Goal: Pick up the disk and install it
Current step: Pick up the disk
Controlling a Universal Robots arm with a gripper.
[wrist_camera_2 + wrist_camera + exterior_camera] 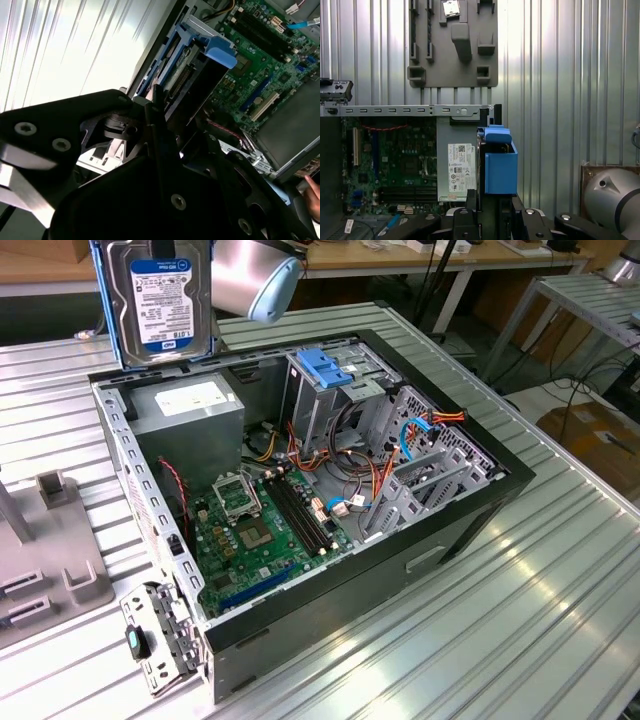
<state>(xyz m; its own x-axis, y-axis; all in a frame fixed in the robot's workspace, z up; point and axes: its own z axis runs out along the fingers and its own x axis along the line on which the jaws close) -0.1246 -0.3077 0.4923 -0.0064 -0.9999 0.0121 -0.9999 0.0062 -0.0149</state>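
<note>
The disk (160, 300) hangs upright in the air at the exterior view's upper left, above the back corner of the open computer case (500, 502). Its white label with a blue band faces the camera, and a blue carrier frame runs along its edges. In the first wrist view the disk (499, 167) appears edge-on as a blue frame beside the power-supply box. My gripper (492, 202) is shut on the disk, with black fingers (470, 210) on either side. In the second wrist view the disk (200, 57) sticks out from between the dark fingers (155, 120).
Inside the case are a grey power-supply box (190, 412), a green motherboard (265, 525) and a metal drive cage with a light-blue bracket (325, 368). A grey parts holder (50, 560) lies on the ribbed metal table at the exterior view's left. A person's hand (312, 200) is at the frame's edge.
</note>
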